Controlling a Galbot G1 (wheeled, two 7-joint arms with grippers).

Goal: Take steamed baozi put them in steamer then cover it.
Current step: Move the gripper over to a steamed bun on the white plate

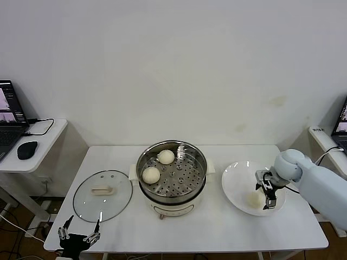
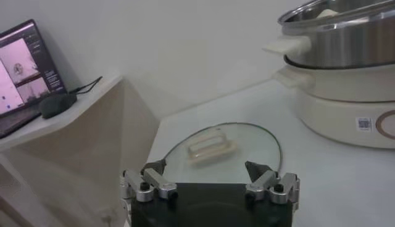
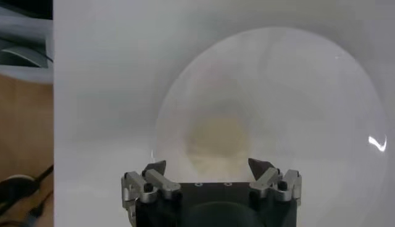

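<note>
At the far left we see the left gripper [image 1: 79, 232] held raised at the near edge of the white table [image 1: 227, 230], its fingers spread wide and holding nothing. Just ahead of it lies the cover [image 1: 102, 195], flat on the table with its cream handle up. Beyond the cover and further right stands the steamer [image 1: 171, 174], with two steamed baozi [image 1: 151, 175] resting on its perforated tray, one close behind the other. Further right we find the right gripper [image 1: 266, 194] poised above the white plate [image 1: 236, 181], fingers spread and gripping nothing. Directly below it, between the fingertips in its wrist view, sits one more baozi [image 3: 217, 140] on the plate.
</note>
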